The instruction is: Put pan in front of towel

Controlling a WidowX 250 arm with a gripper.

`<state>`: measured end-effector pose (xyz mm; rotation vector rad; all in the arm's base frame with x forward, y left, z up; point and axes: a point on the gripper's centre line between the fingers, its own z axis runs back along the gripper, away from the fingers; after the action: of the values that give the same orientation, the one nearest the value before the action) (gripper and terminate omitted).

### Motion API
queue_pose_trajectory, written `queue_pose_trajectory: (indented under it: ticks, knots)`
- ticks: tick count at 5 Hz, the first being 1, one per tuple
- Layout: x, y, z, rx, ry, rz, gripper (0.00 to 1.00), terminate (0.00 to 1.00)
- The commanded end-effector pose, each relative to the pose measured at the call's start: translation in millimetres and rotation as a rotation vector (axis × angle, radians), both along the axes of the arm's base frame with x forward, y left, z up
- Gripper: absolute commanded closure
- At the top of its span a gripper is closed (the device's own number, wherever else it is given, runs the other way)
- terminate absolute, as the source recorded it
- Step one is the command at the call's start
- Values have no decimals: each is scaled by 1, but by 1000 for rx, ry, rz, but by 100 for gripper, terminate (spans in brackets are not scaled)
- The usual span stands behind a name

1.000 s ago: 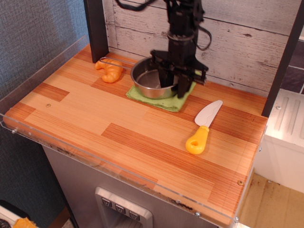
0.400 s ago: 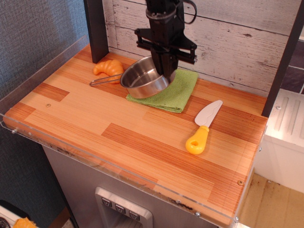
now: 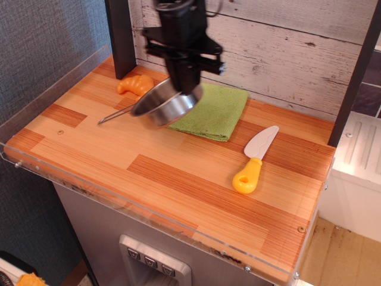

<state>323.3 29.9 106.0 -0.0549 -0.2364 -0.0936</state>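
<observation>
End effector [image 3: 186, 89] gripping tilted pan [image 3: 164, 106] — above wooden tabletop [image 3: 178, 173]

- Arm [image 3: 178, 24]: matte black, blocky, blurred.
- Claw [image 3: 184, 83]: black, with a flat crossbar above narrow dark fingers.
- A black cable loops near the top.

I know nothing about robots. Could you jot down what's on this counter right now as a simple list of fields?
end effector: shut on the pan's rim
pan: lifted, tilted, partly over the towel's left edge
pan handle: thin wire, pointing left and down
towel: green, flat, near the back wall
croissant: orange, back left
knife: yellow handle, right of the towel
counter: striped wood
</observation>
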Motion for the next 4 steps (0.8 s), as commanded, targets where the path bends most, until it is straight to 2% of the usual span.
queue_pose_trajectory:
  ticks: [1, 2, 4]
  knots:
    - [-42, 7, -12, 30, 42, -92, 100, 0]
    - [-57, 0, -39, 15, 89, -164, 100, 0]
    - [-63, -17, -58, 61, 121, -244, 100, 0]
